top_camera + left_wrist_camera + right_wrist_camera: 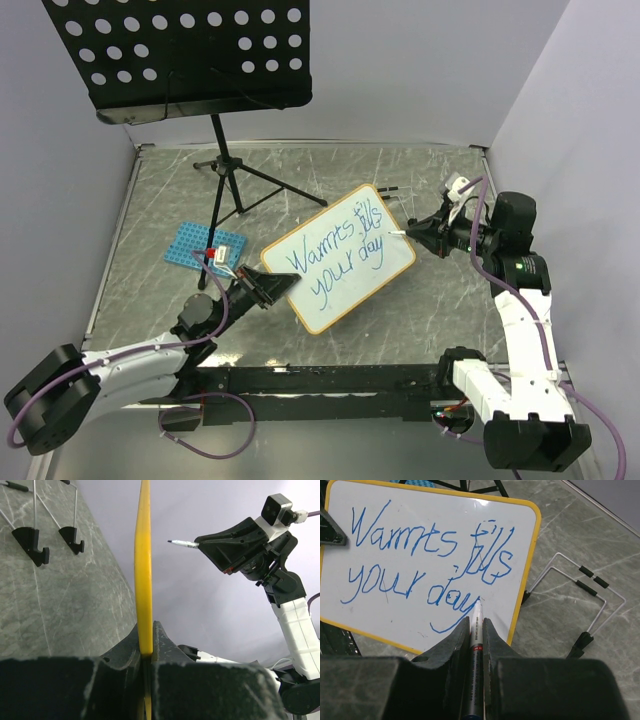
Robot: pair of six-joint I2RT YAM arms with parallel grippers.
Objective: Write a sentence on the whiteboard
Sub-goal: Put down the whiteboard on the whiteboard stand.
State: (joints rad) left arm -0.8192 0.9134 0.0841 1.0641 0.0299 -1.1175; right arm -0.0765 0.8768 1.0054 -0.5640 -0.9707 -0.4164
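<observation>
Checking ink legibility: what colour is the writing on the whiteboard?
The writing is blue; right wrist view.

whiteboard (340,258): glossy smooth white face, yellow plastic-looking frame. table (430,170): grey marbled sheet, scuffed, dull sheen. music stand (180,50): matt black perforated metal. fingers (451,647): matt black, grainy plastic.

marker (477,625) barrel hidden between fingers (451,645), music stand (200,92) top cropped
</observation>
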